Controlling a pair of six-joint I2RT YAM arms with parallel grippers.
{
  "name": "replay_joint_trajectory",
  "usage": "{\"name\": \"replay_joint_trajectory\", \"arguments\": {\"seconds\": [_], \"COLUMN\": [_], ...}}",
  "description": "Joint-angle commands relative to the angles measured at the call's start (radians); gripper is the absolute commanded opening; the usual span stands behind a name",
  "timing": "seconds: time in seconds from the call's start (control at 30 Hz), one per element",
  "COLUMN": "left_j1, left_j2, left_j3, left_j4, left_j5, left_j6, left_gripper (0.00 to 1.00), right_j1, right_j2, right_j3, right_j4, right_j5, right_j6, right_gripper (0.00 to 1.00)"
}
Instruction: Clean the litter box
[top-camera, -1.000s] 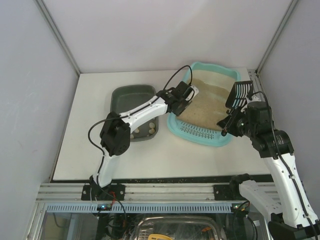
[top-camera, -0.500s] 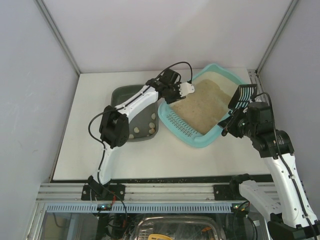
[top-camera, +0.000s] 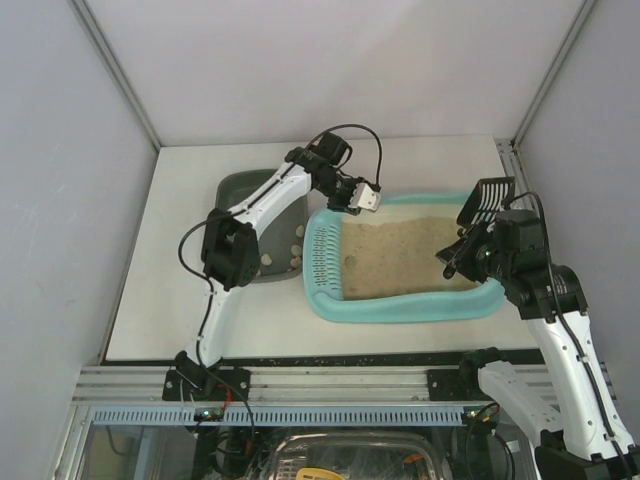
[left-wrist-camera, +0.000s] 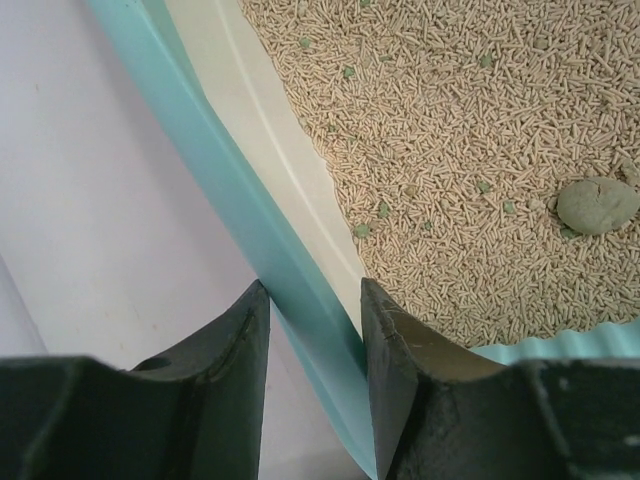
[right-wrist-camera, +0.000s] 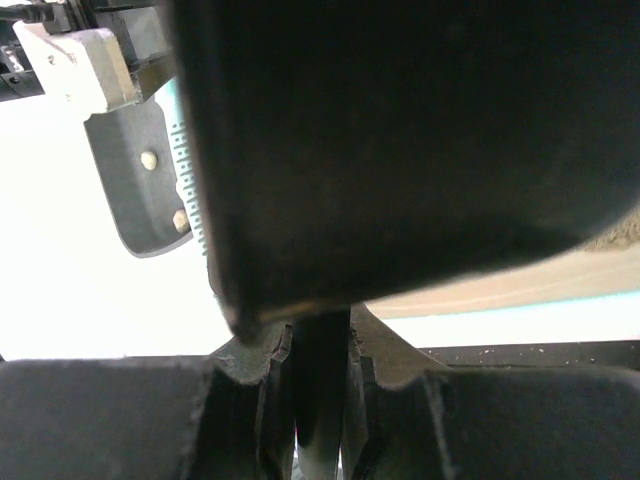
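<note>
The light-turquoise litter box (top-camera: 400, 311) lies lengthwise across the table, its slotted end (top-camera: 321, 255) at the left and beige litter (top-camera: 415, 255) inside. My left gripper (top-camera: 364, 199) is shut on its far left rim. In the left wrist view the rim (left-wrist-camera: 225, 185) runs between my jaws (left-wrist-camera: 315, 320), and a grey-green clump (left-wrist-camera: 597, 205) lies on the litter (left-wrist-camera: 450, 130). My right gripper (top-camera: 466, 248) is shut on the handle of a black slotted scoop (top-camera: 487, 198) and holds it above the box's right end. The scoop (right-wrist-camera: 400, 140) fills the right wrist view above the gripper (right-wrist-camera: 320, 350).
A dark grey rounded tray (top-camera: 262, 205) with several pale clumps stands left of the litter box, partly under my left arm; it also shows in the right wrist view (right-wrist-camera: 140, 195). Grey enclosure walls stand on three sides. The table's front edge lies just beyond the box's near rim.
My left gripper, holding the rim, has swung the litter box round: its slotted end went from the near side to the left. The right gripper with the scoop has barely moved.
</note>
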Motion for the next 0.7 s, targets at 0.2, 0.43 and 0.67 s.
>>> {"name": "replay_joint_trajectory", "arguments": {"seconds": [0.2,0.43,0.67], "left_j1": [-0.051,-0.04,-0.036], "left_j2": [0.031,0.107,-0.001], "left_j3": [0.069,0.165,0.045], "left_j4": [0.215,0.516,0.615], "left_j5": [0.126,0.078,0.09], "left_j6": [-0.016,-0.198,-0.32], "left_gripper": [0.0,0.0,0.27], "right_j1": [-0.005,-0.02,-0.091], "right_j2": [0.048,0.013,0.054], "right_j3": [-0.091,-0.198,-0.337], "right_j4": [0.077,0.181,0.384], "right_j5": [-0.195,-0.277,-0.499], "right_j6": [-0.034,0.01,0.211], "right_gripper": [0.0,0.0,0.0]}}
